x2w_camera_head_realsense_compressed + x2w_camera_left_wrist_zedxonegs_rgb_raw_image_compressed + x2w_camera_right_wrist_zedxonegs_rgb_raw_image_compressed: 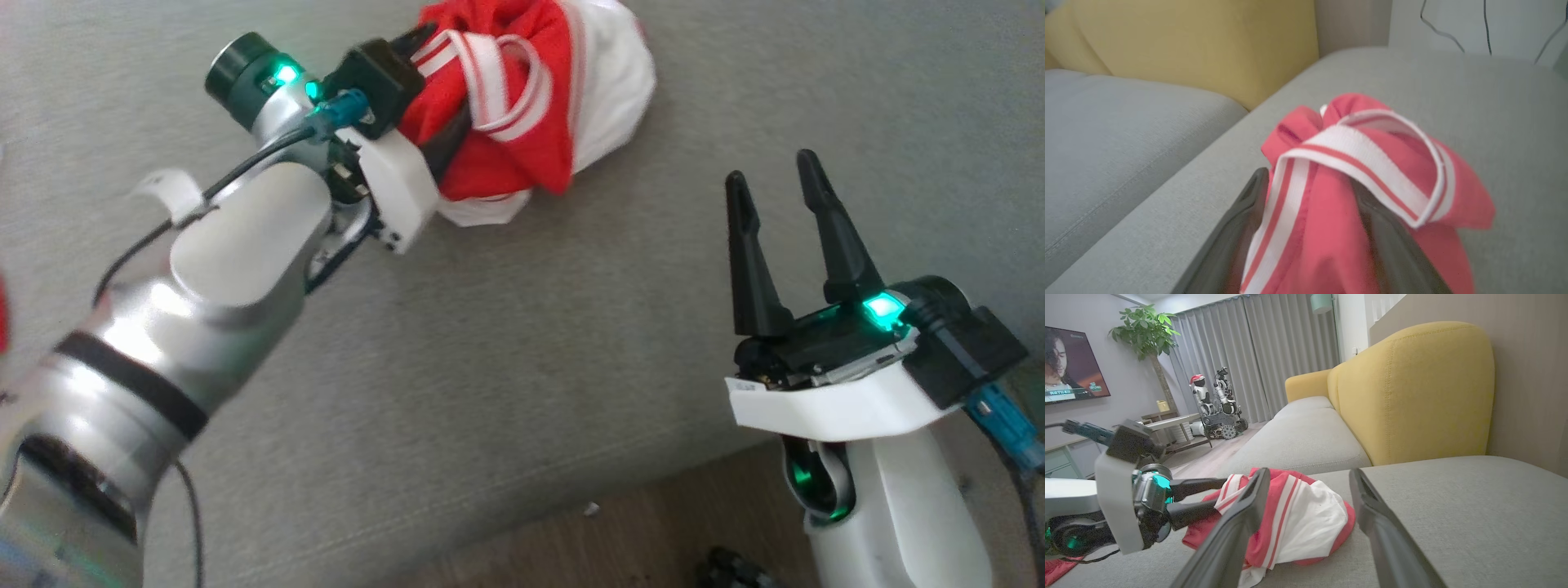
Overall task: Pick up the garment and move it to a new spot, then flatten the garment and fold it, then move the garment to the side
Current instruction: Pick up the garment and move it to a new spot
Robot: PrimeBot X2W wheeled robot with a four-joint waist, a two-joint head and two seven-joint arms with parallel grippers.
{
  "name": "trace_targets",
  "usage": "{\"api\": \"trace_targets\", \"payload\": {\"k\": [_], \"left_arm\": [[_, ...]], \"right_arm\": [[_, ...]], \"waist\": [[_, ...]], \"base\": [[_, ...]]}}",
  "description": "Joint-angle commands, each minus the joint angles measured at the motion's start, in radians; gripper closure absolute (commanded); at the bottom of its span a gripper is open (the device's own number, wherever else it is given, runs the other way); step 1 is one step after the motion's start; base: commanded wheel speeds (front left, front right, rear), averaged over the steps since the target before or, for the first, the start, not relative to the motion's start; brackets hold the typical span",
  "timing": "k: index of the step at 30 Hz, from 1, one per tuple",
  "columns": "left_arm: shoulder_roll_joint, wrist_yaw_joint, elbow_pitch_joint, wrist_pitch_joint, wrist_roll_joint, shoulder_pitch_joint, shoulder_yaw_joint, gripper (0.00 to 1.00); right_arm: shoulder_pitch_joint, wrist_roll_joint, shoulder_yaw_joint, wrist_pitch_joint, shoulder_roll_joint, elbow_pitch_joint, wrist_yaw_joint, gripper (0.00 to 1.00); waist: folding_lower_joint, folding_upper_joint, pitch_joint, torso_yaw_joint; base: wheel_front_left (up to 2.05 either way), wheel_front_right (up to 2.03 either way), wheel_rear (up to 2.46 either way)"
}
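On the left, the left end effector [1308, 181] has its fingers spread, with cloth bunched between them. One garment [571, 90], red with white stripes, lies crumpled on the grey sofa [531, 343]. The right end effector [771, 171], second of two, hovers spread and empty.

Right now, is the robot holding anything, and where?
Probably nothing: the left gripper stands open around red striped folds of the garment. The right gripper is open and empty.
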Motion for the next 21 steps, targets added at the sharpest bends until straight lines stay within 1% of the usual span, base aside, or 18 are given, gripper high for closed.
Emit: {"api": "trace_targets", "payload": {"k": [1, 2, 4, 6, 8, 12, 13, 14, 15, 17, 21], "left_arm": [[0.020, 0.023, -0.064, -0.011, 0.002, -0.003, 0.075, 0.00], [0.029, 0.044, -0.112, -0.012, 0.013, 0.034, 0.112, 0.00], [0.045, 0.077, -0.194, -0.012, 0.059, 0.121, 0.155, 0.00], [0.047, 0.113, -0.261, -0.012, 0.088, 0.219, 0.200, 0.00], [0.042, 0.148, -0.317, -0.012, 0.108, 0.317, 0.254, 0.00], [-0.001, 0.220, -0.442, -0.012, 0.137, 0.512, 0.407, 0.00], [-0.013, 0.231, -0.473, -0.012, 0.146, 0.561, 0.447, 0.00], [-0.013, 0.231, -0.473, -0.012, 0.146, 0.561, 0.447, 0.00], [-0.025, 0.239, -0.505, -0.012, 0.160, 0.606, 0.485, 0.00], [-0.047, 0.240, -0.557, -0.012, 0.194, 0.689, 0.550, 0.00], [-0.101, 0.262, -0.654, -0.012, 0.280, 0.824, 0.696, 0.00]], "right_arm": [[0.005, -0.016, 0.010, -0.007, 0.006, -0.027, 0.007, 0.00], [0.009, -0.019, 0.007, -0.007, 0.006, -0.024, 0.007, 0.00], [0.019, -0.026, -0.004, -0.007, 0.006, -0.014, 0.007, 0.00], [0.031, -0.031, -0.010, -0.007, 0.006, 0.002, 0.007, 0.00], [0.043, -0.039, -0.014, -0.007, 0.006, 0.021, 0.007, 0.00], [0.074, -0.044, -0.043, -0.007, 0.006, 0.049, 0.007, 0.00], [0.083, -0.043, -0.053, -0.007, 0.006, 0.055, 0.007, 0.00], [0.083, -0.043, -0.053, -0.007, 0.006, 0.055, 0.007, 0.00], [0.092, -0.042, -0.061, -0.007, 0.006, 0.059, 0.007, 0.00], [0.105, -0.046, -0.076, -0.007, 0.006, 0.067, 0.007, 0.00], [0.126, -0.067, -0.094, -0.007, 0.006, 0.073, 0.007, 0.00]], "waist": [[0.0000, 0.0000, -0.030, 0.053], [0.0000, 0.0000, -0.040, 0.073], [0.0000, 0.0000, -0.065, 0.124], [0.0000, 0.0000, -0.093, 0.174], [0.0000, 0.0000, -0.122, 0.216], [0.0000, 0.0000, -0.184, 0.299], [0.0000, 0.0000, -0.198, 0.314], [0.0000, 0.0000, -0.198, 0.314], [0.0000, 0.0000, -0.212, 0.328], [0.0000, 0.0000, -0.233, 0.352], [0.0000, 0.0000, -0.278, 0.377]], "base": [[0.00, 0.00, 0.00], [0.00, 0.00, 0.00], [0.00, 0.00, 0.00], [0.00, 0.00, 0.00], [0.00, 0.00, 0.00], [0.00, 0.00, 0.00], [0.00, 0.00, 0.00], [0.00, 0.00, 0.00], [0.00, 0.00, 0.00], [0.00, 0.00, 0.00], [0.00, 0.00, 0.00]]}}
